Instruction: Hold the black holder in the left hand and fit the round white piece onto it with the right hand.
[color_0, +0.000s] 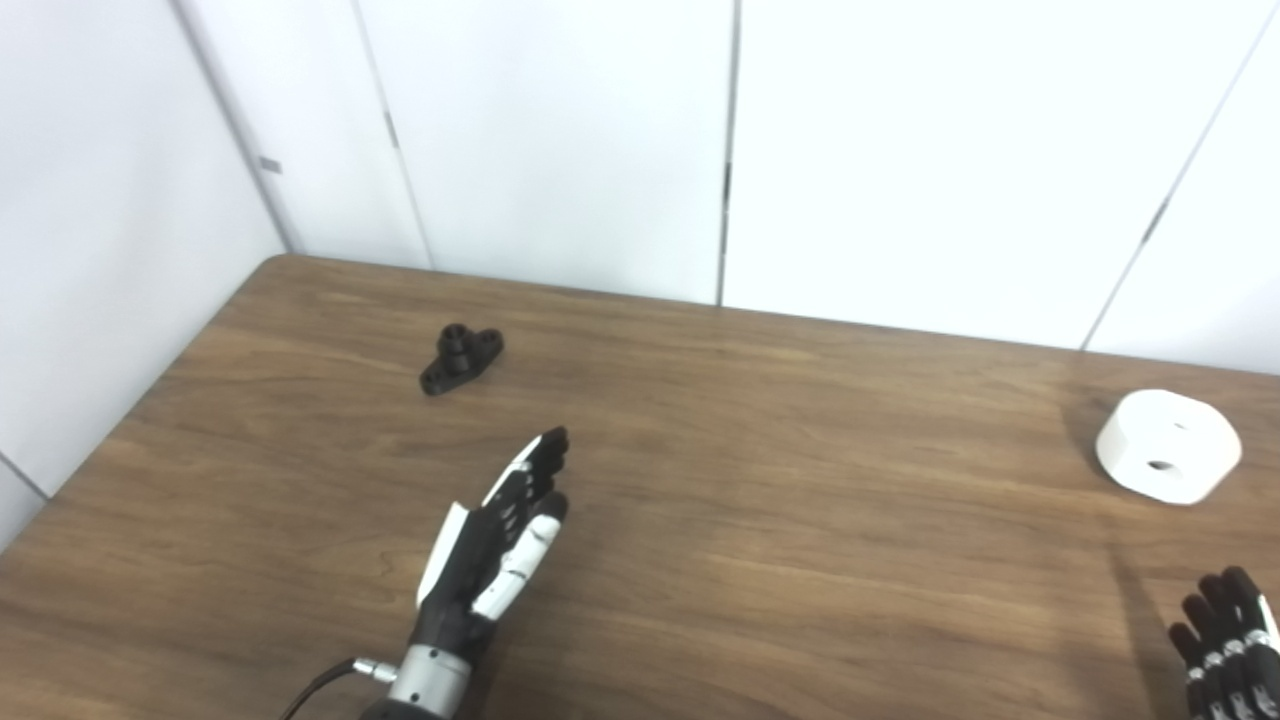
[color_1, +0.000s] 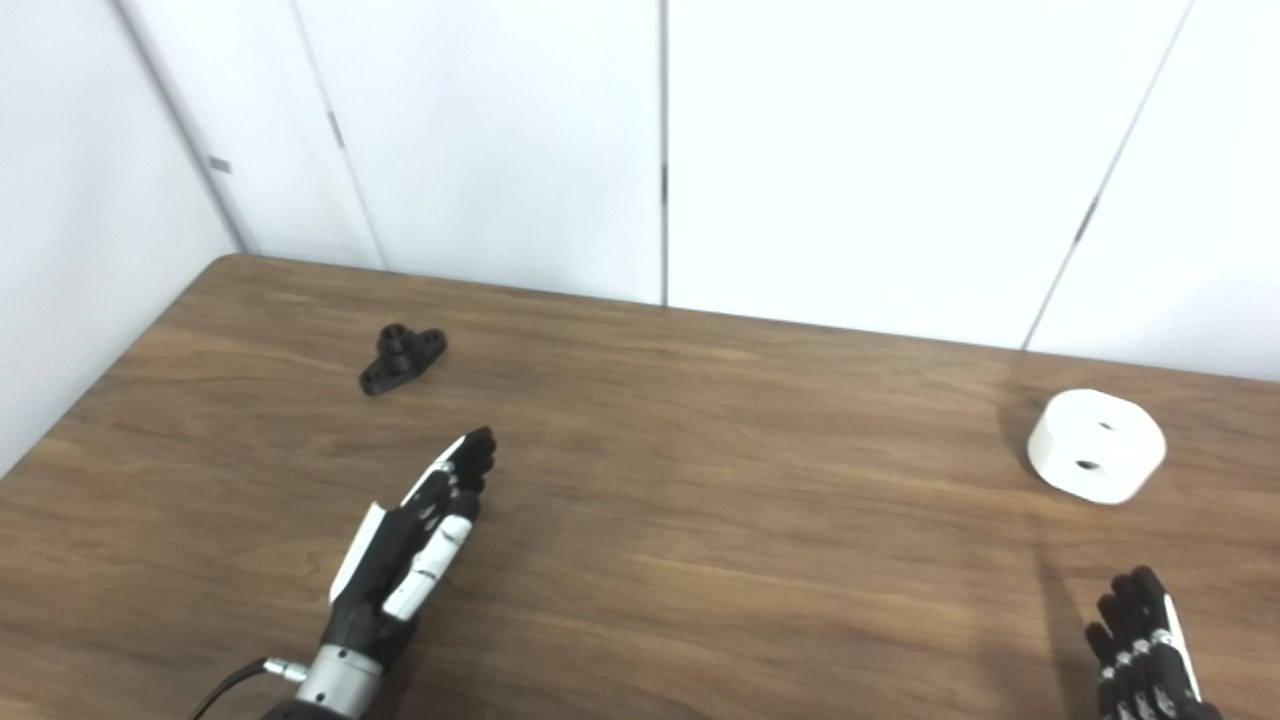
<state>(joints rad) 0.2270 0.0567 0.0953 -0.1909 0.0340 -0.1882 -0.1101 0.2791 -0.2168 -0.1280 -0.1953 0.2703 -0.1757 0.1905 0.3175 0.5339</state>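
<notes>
Left hand's fingers lie short of black holder.

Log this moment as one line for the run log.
stage: pre-grasp | left hand: open, short of black holder | right hand: open, near white piece | both parts lie apart on table
</notes>
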